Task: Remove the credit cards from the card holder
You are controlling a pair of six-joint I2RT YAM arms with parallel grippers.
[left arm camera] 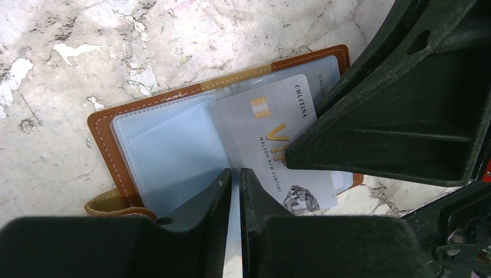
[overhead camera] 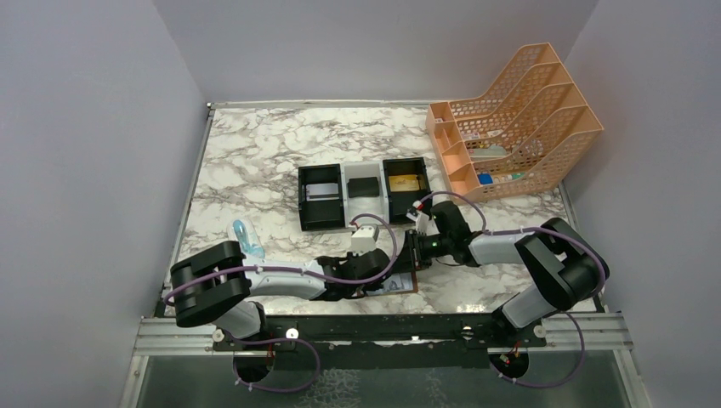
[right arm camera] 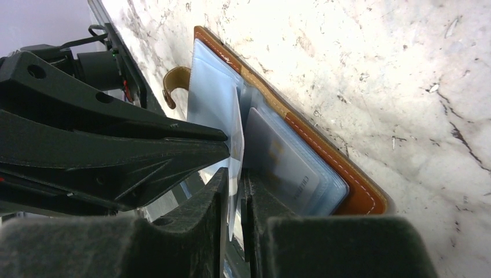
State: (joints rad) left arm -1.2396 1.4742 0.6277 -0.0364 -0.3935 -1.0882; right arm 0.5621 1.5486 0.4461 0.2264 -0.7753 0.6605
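The brown card holder [left arm camera: 102, 136] lies open on the marble near the table's front edge [overhead camera: 401, 285], pale blue pockets up. A pale silver-white credit card [left arm camera: 272, 124] with gold letters sticks out of a pocket at a slant. My left gripper [left arm camera: 235, 172] is shut on a pale blue pocket leaf. My right gripper [right arm camera: 234, 171] is shut on the thin pale card, which it sees edge-on [right arm camera: 236, 139]. A second card [right arm camera: 289, 168] sits inside a pocket of the holder [right arm camera: 353, 191]. In the top view both grippers meet over the holder, left [overhead camera: 384, 272] and right [overhead camera: 414, 252].
A black-and-white three-compartment tray [overhead camera: 343, 202] stands behind the holder with a grey card [overhead camera: 321, 194], a black block [overhead camera: 366, 187] and a gold card [overhead camera: 404, 182] in it. An orange file rack [overhead camera: 519, 119] is at the back right. A pale blue object [overhead camera: 246, 236] lies at the left.
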